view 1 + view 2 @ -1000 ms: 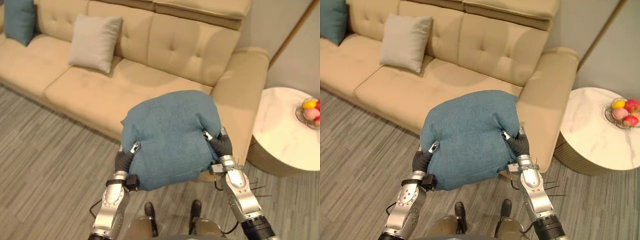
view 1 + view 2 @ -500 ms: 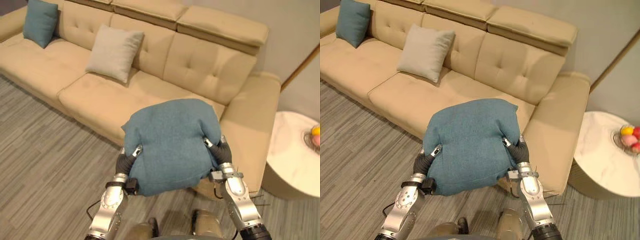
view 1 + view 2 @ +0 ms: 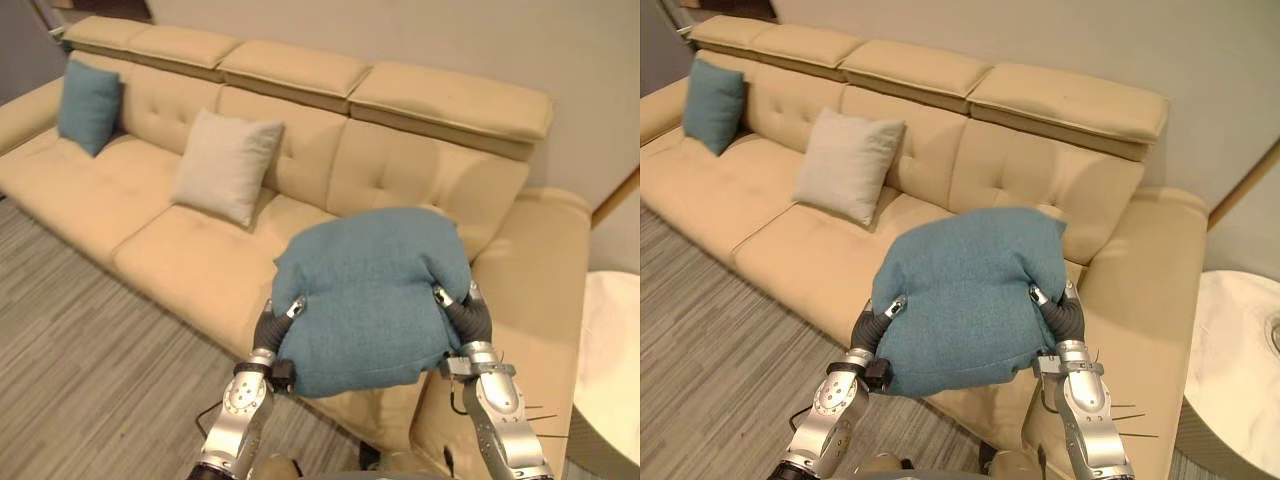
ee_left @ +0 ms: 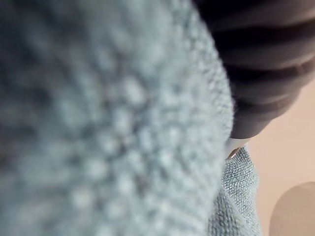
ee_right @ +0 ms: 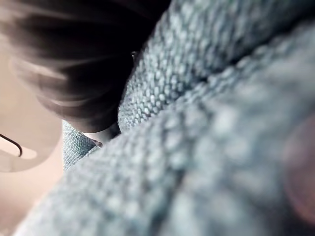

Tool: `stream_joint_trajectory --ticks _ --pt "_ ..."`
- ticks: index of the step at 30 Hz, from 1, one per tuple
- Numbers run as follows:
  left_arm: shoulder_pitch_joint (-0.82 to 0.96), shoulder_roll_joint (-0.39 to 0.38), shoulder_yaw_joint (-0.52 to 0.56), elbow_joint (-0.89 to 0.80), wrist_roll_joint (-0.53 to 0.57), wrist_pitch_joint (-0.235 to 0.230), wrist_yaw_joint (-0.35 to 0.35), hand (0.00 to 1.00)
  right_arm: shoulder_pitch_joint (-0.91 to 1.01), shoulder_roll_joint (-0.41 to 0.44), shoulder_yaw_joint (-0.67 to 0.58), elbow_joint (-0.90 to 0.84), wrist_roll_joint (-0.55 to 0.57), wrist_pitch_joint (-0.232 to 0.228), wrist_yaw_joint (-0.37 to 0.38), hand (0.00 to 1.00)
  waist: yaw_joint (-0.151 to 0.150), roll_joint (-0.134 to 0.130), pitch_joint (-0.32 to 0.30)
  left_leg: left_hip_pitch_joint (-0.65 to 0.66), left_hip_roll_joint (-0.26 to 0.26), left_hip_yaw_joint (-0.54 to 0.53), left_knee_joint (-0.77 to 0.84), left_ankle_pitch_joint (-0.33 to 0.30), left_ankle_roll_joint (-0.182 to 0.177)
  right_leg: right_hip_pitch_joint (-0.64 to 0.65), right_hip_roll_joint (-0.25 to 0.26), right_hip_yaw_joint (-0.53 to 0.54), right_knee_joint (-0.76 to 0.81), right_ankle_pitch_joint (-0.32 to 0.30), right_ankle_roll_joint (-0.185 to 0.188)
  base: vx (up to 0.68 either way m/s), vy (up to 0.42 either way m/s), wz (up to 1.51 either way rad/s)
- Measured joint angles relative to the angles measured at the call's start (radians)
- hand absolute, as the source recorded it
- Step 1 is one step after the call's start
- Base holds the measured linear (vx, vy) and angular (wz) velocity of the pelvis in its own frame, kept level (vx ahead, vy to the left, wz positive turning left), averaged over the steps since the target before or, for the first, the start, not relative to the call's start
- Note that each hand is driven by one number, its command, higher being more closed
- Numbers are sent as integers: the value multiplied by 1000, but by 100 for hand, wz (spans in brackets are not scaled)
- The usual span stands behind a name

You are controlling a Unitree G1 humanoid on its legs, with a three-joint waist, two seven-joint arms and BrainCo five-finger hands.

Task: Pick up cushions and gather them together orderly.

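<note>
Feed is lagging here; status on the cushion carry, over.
Copy: left hand and right hand flank the blue cushion, raised over the sofa. The beige cushion and the far teal cushion lean further left on it. Nothing between.

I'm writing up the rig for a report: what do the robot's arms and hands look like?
The left arm and right arm are silver-grey, with smooth rounded shells that narrow toward the wrist. The left hand and right hand each have a dark ribbed cover, like a bellows, over the wrist and the back of the hand.
</note>
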Motion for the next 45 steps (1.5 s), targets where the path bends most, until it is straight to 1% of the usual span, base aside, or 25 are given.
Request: stream_joint_trajectory --ticks 2,3,4,5,6,7,8,10,14,18,19,21,24,26,27,28,29,30,33,35,36,37,42,43,45 --pt "20 -4 12 0 1 -1 0 100 -17 1 15 23 -7 0 0 100 4 -8 5 -13 -20 -82 -126 8 -19 16 -2 70 2 -7 14 183 167 -120" --pt "35 -6 24 1 1 -1 0 100 -31 2 30 48 -7 0 1 100 5 -11 7 -12 -36 -144 -191 23 -41 25 -6 111 1 -7 26 190 253 -144" --pt "52 -6 34 1 2 1 0 100 -41 3 45 79 -8 0 1 100 4 -6 3 -4 -68 -231 -292 54 -79 31 -17 172 4 -3 58 181 270 -143" --pt "62 -8 39 1 5 0 0 100 -45 3 50 95 -8 0 1 100 4 3 0 3 -72 -264 -358 93 -88 29 -13 197 4 0 73 168 313 -176" --pt "76 -13 39 1 9 1 1 100 -49 -3 57 110 -8 3 2 100 6 42 -1 27 -50 -298 -444 246 -91 30 16 247 1 -4 105 161 365 -155" --pt "79 -9 44 12 9 1 1 100 -56 14 58 137 -11 6 4 100 6 44 3 30 -38 -286 -422 276 -133 38 22 284 -1 -9 126 163 373 -130" --pt "81 -5 47 18 9 5 2 100 -54 30 58 146 -14 16 4 100 -6 29 1 40 -54 -267 -419 276 -130 37 7 286 -1 -4 135 152 341 -91" --pt "100 -1 53 18 9 7 1 100 -54 41 59 146 -20 18 15 100 -11 -13 -4 100 -104 -167 -468 251 -93 26 -59 332 0 -16 176 110 255 -88" --pt "109 4 52 17 9 6 1 100 -56 37 61 146 -48 18 23 100 -12 -13 -5 125 -147 -72 -484 230 -58 14 -115 355 -40 4 205 44 188 -65" --pt "99 11 52 16 18 6 2 100 -63 36 61 146 -69 18 21 100 -13 -13 -5 92 -155 -49 -496 228 -55 -36 -123 374 -52 19 213 4 27 -21" --pt "81 14 52 17 25 7 6 100 -81 35 60 146 -86 18 17 100 -13 -9 -3 65 -156 -39 -500 233 -52 -70 -121 377 -56 33 204 -12 2 -24" --pt "38 14 52 17 43 7 28 100 -120 32 58 154 -95 18 -7 100 -15 -3 1 22 -157 -33 -502 241 -49 -112 -121 376 -69 57 202 -37 -2 -17" --pt "-142 18 68 26 65 7 93 100 -320 26 50 251 -96 18 -76 100 -24 12 63 -66 -157 -24 -503 270 -36 -199 -123 361 -87 122 193 -128 -1 -13" --pt "-340 50 77 84 83 7 147 100 -501 26 20 334 -121 18 -137 100 -25 15 118 -136 -158 -22 -501 296 -23 -266 -128 341 -89 156 197 -181 -6 3" --pt "-496 84 79 144 88 7 179 100 -634 19 -6 390 -136 24 -173 100 -26 15 154 -181 -164 -28 -502 318 -16 -305 -137 326 -90 171 203 -164 -13 16" --pt "-566 99 82 168 88 7 196 100 -695 16 -17 410 -140 30 -195 100 -26 15 176 -193 -169 -31 -503 327 -13 -316 -138 320 -91 179 207 -247 -1 22" --pt "-726 133 95 214 89 7 238 100 -844 15 -42 457 -164 39 -247 100 -24 14 225 -223 -173 -37 -503 347 -7 -342 -139 317 -91 195 213 -195 10 16" --pt "-774 145 102 224 90 7 251 100 -889 15 -53 467 -172 39 -261 100 -24 14 240 -231 -173 -40 -504 354 -6 -349 -139 315 -92 200 212 -223 8 17" --pt "-1039 199 118 285 110 0 320 100 -1125 8 -112 501 -218 41 -343 100 -19 14 289 -292 -179 -64 -523 396 -2 -398 -145 289 -109 226 218 -123 -3 23" --pt "-1231 229 144 348 130 -13 363 100 -1312 1 -156 565 -252 38 -398 100 -16 15 314 -321 -193 -79 -567 440 -3 -429 -149 270 -124 244 219 -96 4 27" --pt "-1264 231 154 362 134 -18 369 100 -1347 1 -165 586 -252 38 -404 100 -15 16 316 -327 -194 -83 -574 447 -4 -437 -149 267 -124 245 218 -71 -5 23" --pt "-1339 236 169 396 151 -24 383 0 -1415 1 -181 625 -252 37 -419 0 -14 15 318 -341 -196 -89 -591 462 -4 -455 -148 263 -124 249 219 -53 -7 14" --pt "-1592 264 191 575 176 -50 436 0 -1597 -21 -202 778 -247 26 -476 0 -15 16 318 -376 -220 -114 -727 553 0 -512 -158 232 -172 282 218 -49 8 18" --pt "-1639 270 191 635 175 -53 443 0 -1640 -34 -202 848 -234 24 -478 0 -13 18 321 -379 -223 -121 -767 580 0 -526 -157 221 -181 287 218 -25 21 20" --pt "-1694 274 191 715 164 -52 441 0 -1702 -54 -200 948 -185 24 -459 0 -13 30 338 -399 -224 -142 -787 599 0 -543 -155 201 -181 288 217 -20 29 22"
